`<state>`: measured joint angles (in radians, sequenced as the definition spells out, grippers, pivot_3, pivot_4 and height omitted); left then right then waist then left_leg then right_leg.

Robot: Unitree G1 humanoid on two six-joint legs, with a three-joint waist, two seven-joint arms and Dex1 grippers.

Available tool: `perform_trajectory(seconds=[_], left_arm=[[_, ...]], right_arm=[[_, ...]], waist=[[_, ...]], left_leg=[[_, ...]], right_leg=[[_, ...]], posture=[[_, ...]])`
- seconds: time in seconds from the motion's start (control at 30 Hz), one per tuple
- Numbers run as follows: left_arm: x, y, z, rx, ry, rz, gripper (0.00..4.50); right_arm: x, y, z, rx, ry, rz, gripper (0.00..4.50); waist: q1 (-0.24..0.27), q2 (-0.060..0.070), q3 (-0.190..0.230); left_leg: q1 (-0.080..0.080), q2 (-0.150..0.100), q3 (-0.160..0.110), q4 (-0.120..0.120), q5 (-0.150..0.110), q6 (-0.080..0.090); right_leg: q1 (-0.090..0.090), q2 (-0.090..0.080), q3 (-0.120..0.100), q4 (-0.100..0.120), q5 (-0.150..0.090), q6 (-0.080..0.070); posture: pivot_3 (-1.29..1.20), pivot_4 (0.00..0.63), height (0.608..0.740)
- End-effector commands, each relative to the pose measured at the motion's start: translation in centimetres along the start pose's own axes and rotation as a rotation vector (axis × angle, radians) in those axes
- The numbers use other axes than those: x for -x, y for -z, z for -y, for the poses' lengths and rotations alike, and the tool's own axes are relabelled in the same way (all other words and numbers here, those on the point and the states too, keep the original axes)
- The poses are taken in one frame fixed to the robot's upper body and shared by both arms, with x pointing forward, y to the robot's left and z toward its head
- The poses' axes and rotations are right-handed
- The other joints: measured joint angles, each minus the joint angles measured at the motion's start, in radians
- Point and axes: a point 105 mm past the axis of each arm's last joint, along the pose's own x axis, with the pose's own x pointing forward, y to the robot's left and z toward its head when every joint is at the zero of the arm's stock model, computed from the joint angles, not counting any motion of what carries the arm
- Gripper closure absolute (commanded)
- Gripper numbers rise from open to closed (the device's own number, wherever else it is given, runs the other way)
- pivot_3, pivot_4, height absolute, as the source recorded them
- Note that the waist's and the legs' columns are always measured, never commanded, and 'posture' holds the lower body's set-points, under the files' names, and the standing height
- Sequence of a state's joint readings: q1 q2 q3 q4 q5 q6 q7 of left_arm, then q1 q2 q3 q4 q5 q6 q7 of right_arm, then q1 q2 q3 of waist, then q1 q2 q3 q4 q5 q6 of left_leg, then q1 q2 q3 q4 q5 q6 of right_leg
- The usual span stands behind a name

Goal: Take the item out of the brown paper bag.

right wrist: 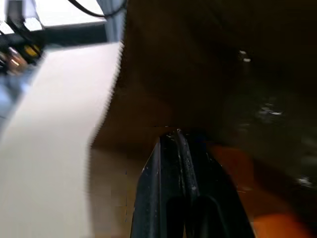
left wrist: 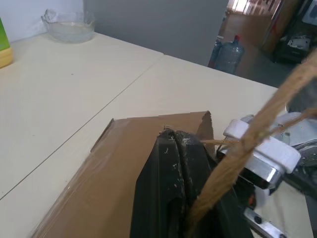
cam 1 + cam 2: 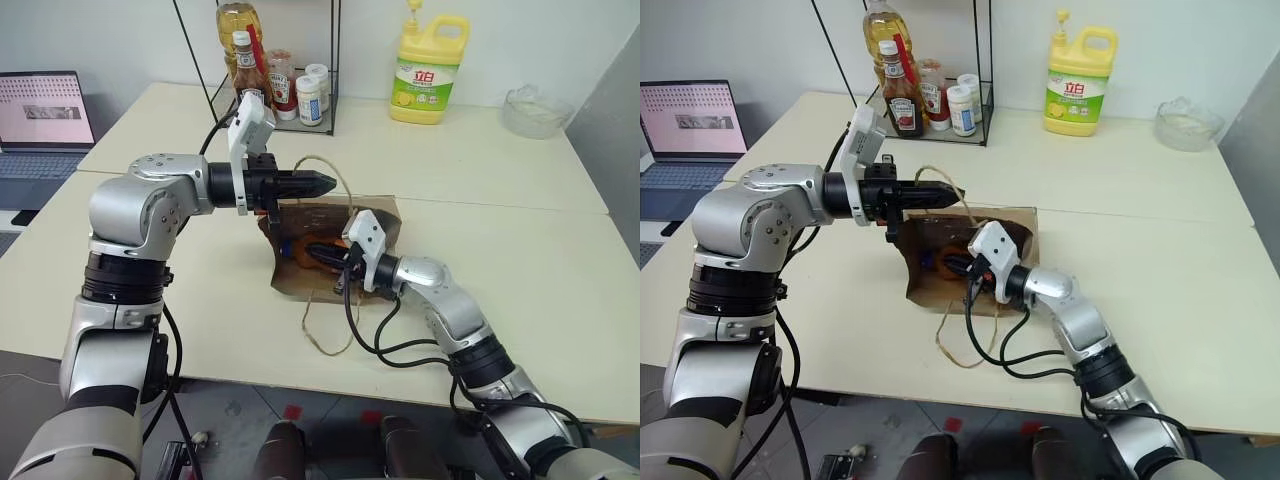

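Laptop (image 3: pixel 42 120) open at far left edge, off the table (image 3: pixel 520 250); left gripper (image 3: pixel 322 183) held level above the bag mouth, fingers pressed together on a looped cord handle (image 2: pixel 233 163), lifting the upper lip; brown paper bag (image 3: pixel 385 215) lies on its side mid-table, mouth toward the robot, second handle (image 3: pixel 325 335) trailing loose on the tabletop; right gripper (image 3: pixel 952 266) reaches into the mouth, fingers closed flat with nothing between them; the item (image 3: pixel 300 250) lies inside the bag just beside those fingertips, orange showing; wire rack (image 3: pixel 290 85) of condiment bottles behind; yellow detergent jug (image 3: pixel 430 70) further right; glass bowl (image 3: pixel 535 110) at far right.
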<state>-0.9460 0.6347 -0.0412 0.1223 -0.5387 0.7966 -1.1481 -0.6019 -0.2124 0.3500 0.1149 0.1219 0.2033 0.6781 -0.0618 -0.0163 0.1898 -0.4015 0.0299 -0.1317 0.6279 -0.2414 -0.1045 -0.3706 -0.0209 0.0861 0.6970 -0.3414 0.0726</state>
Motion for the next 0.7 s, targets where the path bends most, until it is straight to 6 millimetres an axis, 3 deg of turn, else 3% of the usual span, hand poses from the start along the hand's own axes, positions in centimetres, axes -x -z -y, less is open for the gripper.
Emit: perform_trajectory(seconds=[0.03,0.17,0.5,0.7], left_arm=[[0.1,-1.2,0.4,-0.063,0.006,0.019,4.5],[0.0,-1.2,0.3,-0.064,0.008,0.023,4.5],[0.0,-1.0,0.6,-0.069,0.011,0.027,4.5],[0.2,-0.8,0.9,-0.07,0.009,0.023,4.5]], right_arm=[[0.0,-0.5,0.0,0.198,-0.004,-0.038,4.43],[0.6,0.4,-0.4,0.307,-0.06,-0.12,3.53],[0.4,1.4,2.4,0.499,0.01,-0.246,0.02],[0.5,3.6,2.7,0.605,-0.051,-0.403,0.02]], waist=[[-0.003,0.0,0.0],[-0.006,0.0,0.0],[-0.013,0.0,0.0],[-0.019,0.0,0.0]], left_leg=[[0.0,0.0,0.0,0.0,0.0,0.0],[0.0,0.0,0.0,0.0,0.0,-0.001],[0.0,0.0,0.0,0.0,0.001,-0.002],[0.0,0.0,0.0,0.0,0.002,-0.003]], right_leg=[[0.0,0.0,0.0,0.0,0.0,0.0],[0.0,0.0,0.001,0.0,0.0,0.0],[0.0,0.0,0.001,0.001,0.0,0.0],[0.0,0.0,0.001,0.001,0.0,0.0]], posture=[[0.0,0.15,0.74],[0.0,0.15,0.74],[0.0,0.15,0.74],[0.0,0.15,0.74]])
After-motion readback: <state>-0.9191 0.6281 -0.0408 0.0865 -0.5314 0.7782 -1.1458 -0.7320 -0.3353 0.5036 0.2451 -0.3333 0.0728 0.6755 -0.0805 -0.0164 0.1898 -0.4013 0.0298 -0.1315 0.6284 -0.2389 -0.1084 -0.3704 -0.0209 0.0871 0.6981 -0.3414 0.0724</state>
